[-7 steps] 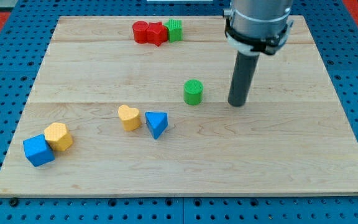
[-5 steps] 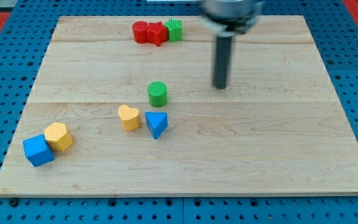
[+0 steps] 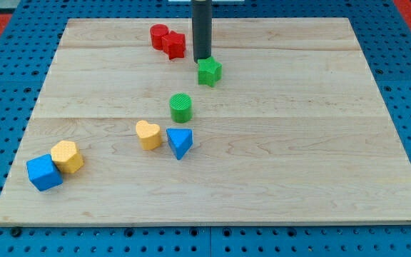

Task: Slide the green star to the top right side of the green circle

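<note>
Tool a bare rod, nothing held; my tip (image 3: 202, 59) just above the green star (image 3: 209, 71), touching its upper-left edge. Star up and to the view's right of the green circle (image 3: 181, 107), near it but apart, on the wooden table (image 3: 320, 143).

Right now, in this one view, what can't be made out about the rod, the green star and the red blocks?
- The rod runs off the view's top edge; the arm above is cut off.
- My tip sits at the green star's upper-left edge; actual contact cannot be told.
- The two red blocks overlap; any gap between them is unclear.
- The green circle shows fully, below-left of the star.
</note>
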Motion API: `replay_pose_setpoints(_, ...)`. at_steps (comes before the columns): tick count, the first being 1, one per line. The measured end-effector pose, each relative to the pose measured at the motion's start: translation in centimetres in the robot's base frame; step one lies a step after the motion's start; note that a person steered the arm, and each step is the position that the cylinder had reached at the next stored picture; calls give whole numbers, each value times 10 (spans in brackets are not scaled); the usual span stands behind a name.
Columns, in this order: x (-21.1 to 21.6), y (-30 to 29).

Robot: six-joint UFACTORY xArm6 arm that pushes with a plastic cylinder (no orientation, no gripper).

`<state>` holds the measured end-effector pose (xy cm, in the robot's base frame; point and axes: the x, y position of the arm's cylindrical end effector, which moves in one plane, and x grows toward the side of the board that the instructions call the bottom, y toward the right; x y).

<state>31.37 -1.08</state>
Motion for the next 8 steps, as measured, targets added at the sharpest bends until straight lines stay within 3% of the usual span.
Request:
replay_pose_setpoints(1, -27, 35)
replay_pose_setpoints(2, 6, 52)
replay_pose_setpoints(3, 8, -3)
replay_pose_setpoints(4, 75, 22)
replay_pose_setpoints(5, 119, 97)
replay_pose_setpoints(6, 202, 107)
replay_pose_setpoints(7, 245, 56)
replay_pose_setpoints(8, 227, 14)
